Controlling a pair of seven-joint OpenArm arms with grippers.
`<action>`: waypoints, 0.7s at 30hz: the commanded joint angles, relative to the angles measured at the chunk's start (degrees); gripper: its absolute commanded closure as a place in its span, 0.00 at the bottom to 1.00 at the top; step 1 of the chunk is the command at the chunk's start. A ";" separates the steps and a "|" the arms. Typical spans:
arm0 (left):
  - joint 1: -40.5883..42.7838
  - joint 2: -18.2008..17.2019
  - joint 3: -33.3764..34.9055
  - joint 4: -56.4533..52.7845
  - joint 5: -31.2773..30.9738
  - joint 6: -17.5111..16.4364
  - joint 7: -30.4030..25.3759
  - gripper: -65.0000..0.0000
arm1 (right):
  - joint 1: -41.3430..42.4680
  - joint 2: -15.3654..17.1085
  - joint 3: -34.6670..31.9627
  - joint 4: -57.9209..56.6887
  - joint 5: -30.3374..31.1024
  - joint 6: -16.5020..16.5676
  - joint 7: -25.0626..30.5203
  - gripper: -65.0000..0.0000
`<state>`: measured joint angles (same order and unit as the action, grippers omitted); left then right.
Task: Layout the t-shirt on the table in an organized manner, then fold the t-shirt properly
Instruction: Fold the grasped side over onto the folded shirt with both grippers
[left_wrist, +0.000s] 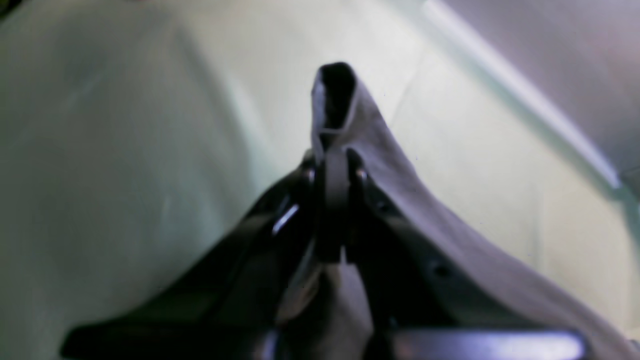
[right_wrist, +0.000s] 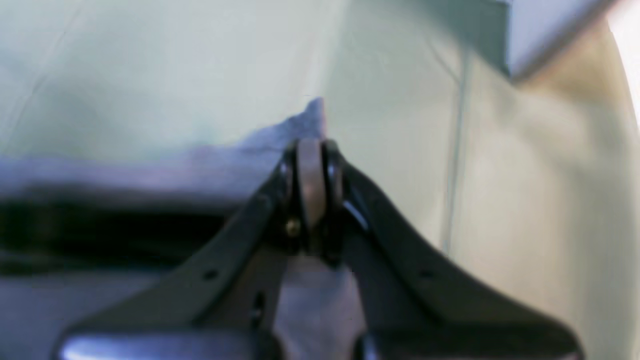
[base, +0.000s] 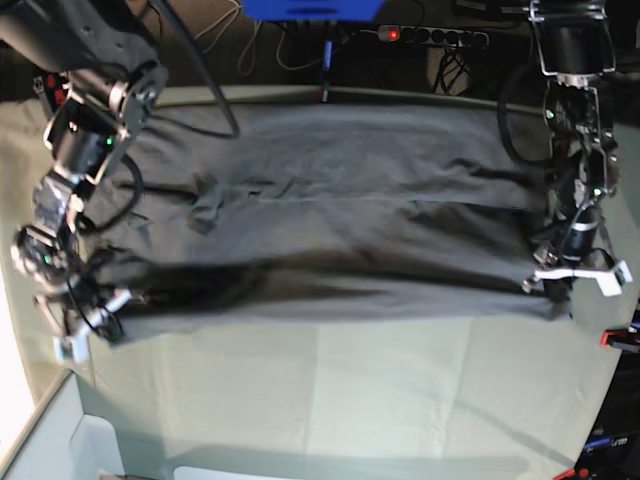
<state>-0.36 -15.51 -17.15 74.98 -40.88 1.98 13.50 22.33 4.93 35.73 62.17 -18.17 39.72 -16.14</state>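
Both arms over the table (base: 350, 400); the t-shirt (base: 330, 230) stretched wide across the upper half of the base view, from 9 o'clock to 3 o'clock, its near edge pulled taut between the two grippers; cloth rumpled with long horizontal folds, a small pucker toward 10 o'clock.

Left gripper (left_wrist: 334, 165): jaws pinched together on a fold of the grey fabric; a loop of cloth stands up past the fingertips toward 12 o'clock, and more drapes away to 5 o'clock; in the base view it sits at 3 o'clock, at the shirt's corner.

Right gripper (right_wrist: 311, 165): jaws closed tight on the shirt's edge; a small peak of fabric pokes out beyond the tips, the rest trailing off to 9 o'clock; in the base view it sits at 8 o'clock.

Wrist views blurred; pale green cloth below both.
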 joint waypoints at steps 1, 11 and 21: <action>-0.91 -0.89 -0.30 0.05 -0.04 -0.18 -1.76 1.00 | 0.84 0.04 0.63 2.84 0.99 0.28 1.77 1.00; -1.35 -0.89 -0.39 -4.78 -0.04 -0.26 -1.94 1.00 | -15.51 -9.98 2.65 28.77 1.08 0.28 1.86 1.00; -1.44 -0.89 -0.39 -4.87 -0.04 -0.26 -1.94 1.00 | -30.37 -13.93 2.65 43.37 7.14 0.28 1.77 1.00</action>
<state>-1.02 -15.46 -17.21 69.28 -40.95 1.89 13.15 -8.62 -9.30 38.44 104.44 -11.99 39.75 -15.77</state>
